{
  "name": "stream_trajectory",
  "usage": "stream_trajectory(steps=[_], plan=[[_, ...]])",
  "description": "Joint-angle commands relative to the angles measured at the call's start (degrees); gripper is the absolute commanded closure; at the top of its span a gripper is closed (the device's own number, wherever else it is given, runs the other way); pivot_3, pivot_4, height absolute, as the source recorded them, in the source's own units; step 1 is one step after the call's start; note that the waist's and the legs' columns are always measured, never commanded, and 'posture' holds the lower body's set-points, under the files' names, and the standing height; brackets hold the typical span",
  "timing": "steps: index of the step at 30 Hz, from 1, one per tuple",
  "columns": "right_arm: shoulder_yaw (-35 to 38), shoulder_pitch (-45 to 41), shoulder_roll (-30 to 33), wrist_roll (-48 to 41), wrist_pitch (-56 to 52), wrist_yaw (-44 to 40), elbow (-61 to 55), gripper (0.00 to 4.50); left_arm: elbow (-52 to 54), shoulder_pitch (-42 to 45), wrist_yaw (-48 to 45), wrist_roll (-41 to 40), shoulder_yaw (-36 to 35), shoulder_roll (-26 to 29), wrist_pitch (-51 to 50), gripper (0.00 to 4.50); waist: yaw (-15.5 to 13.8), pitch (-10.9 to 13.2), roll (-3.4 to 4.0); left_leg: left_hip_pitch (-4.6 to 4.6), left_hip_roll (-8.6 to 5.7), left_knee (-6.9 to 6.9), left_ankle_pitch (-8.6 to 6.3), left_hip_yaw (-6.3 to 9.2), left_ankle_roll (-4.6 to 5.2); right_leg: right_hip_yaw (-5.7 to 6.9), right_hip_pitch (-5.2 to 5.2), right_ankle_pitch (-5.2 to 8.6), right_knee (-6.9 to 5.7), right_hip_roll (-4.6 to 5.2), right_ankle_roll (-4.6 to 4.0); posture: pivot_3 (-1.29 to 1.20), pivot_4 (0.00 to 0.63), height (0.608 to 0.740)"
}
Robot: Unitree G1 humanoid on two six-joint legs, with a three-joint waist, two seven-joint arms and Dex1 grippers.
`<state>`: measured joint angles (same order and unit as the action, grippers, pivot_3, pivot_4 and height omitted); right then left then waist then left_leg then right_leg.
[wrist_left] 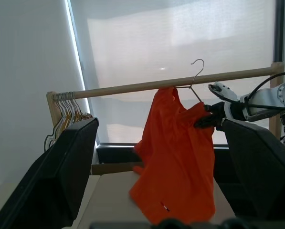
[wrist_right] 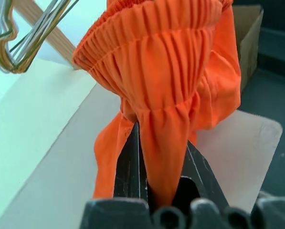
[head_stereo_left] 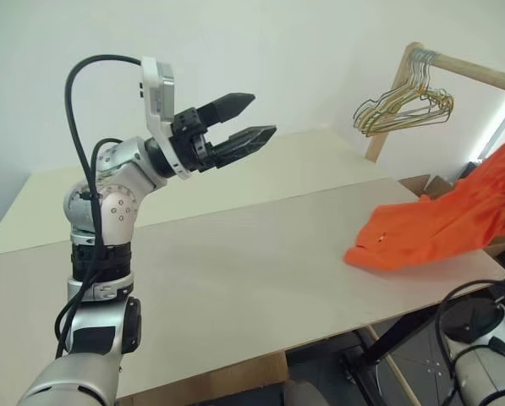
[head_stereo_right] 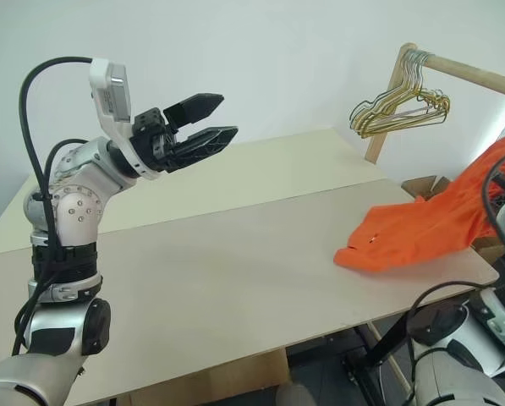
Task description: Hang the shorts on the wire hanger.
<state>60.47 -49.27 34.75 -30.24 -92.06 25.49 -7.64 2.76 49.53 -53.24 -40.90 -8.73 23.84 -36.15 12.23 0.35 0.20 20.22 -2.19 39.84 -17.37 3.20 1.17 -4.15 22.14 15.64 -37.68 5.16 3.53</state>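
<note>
The right gripper (wrist_right: 163, 157) is clamping a fold of the orange shorts (head_stereo_left: 438, 224) just below the gathered elastic waistband (wrist_right: 147, 36), its fingers (wrist_right: 128, 157) pressed tight on the cloth. The shorts are hanging from this grip at the far right of the table (head_stereo_left: 235, 279), with their lower part trailing on the table's right end. In the left wrist view the cloth is draping just beside a single wire hanger (wrist_left: 195, 78) hooked over the wooden rail (wrist_left: 132, 87); whether any of the cloth is already lying over the hanger's wire cannot be told. A bunch of spare hangers (head_stereo_left: 400, 106) is hanging at the rail's other end, well apart from the shorts. The left gripper (head_stereo_left: 239, 127) is hovering over the left part of the table with its fingers spread wide and holding nothing.

The step in hand appears to be carrying the shorts up to the hanger. The next move probably calls for draping the waistband over the hanger's lower wire, perhaps with the left gripper steadying the hanger, before the cloth is released.
</note>
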Motion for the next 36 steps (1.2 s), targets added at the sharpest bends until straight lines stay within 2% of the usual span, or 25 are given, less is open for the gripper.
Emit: stream_trajectory(steps=[1,13,24,27,29,36], plan=[[2.2,-1.8,0.8,0.4,-0.4,2.5,1.1,4.50,1.1,0.9,-0.4,-1.1,-0.7,0.9,1.0,0.02,-0.2,0.0,0.00,0.00,0.00,-0.01,0.00,0.00,0.01,0.00,0.00,0.00,0.02,0.00,0.00,-0.24,0.000,0.740],[10.9,-4.6,2.7,4.1,-0.4,3.8,7.5,4.50,1.2,0.8,-1.3,-0.8,-0.4,1.8,1.3,0.02,-0.4,0.0,0.02,0.00,0.00,-0.06,-0.02,-0.06,0.03,-0.02,-0.02,0.00,0.10,-0.01,0.01,-0.23,0.000,0.740],[9.9,-2.9,2.5,10.9,-0.4,1.7,7.5,4.50,2.3,-0.1,-2.3,-1.2,0.0,2.5,1.0,0.02,-0.4,0.0,0.02,-0.01,0.03,-0.09,-0.02,-0.09,0.03,-0.03,-0.04,0.01,0.13,-0.04,0.01,-0.23,0.000,0.740],[6.7,-2.2,2.1,12.5,-0.4,0.3,4.2,3.70,2.5,-0.1,-2.4,-1.3,-0.1,2.7,0.9,0.00,-0.4,0.0,0.02,-0.01,0.03,-0.09,-0.02,-0.09,0.03,-0.02,-0.04,0.01,0.15,-0.04,0.01,-0.23,0.000,0.740],[3.2,-1.4,2.4,15.0,0.4,0.2,1.2,2.94,2.4,-0.1,-2.5,-1.2,-0.1,2.9,0.9,0.00,-0.4,0.0,0.09,-0.01,0.02,-0.09,-0.02,-0.10,0.03,-0.04,-0.04,0.01,0.15,-0.03,0.02,-0.22,0.000,0.740],[-5.9,0.8,2.1,21.7,8.4,-0.1,-5.4,0.71,2.5,-0.2,-2.6,-1.2,-0.1,3.4,0.8,0.00,-0.4,0.0,0.15,-0.03,0.01,-0.11,-0.02,-0.09,0.03,-0.04,-0.03,0.02,0.14,-0.03,0.03,-0.22,0.000,0.740]])
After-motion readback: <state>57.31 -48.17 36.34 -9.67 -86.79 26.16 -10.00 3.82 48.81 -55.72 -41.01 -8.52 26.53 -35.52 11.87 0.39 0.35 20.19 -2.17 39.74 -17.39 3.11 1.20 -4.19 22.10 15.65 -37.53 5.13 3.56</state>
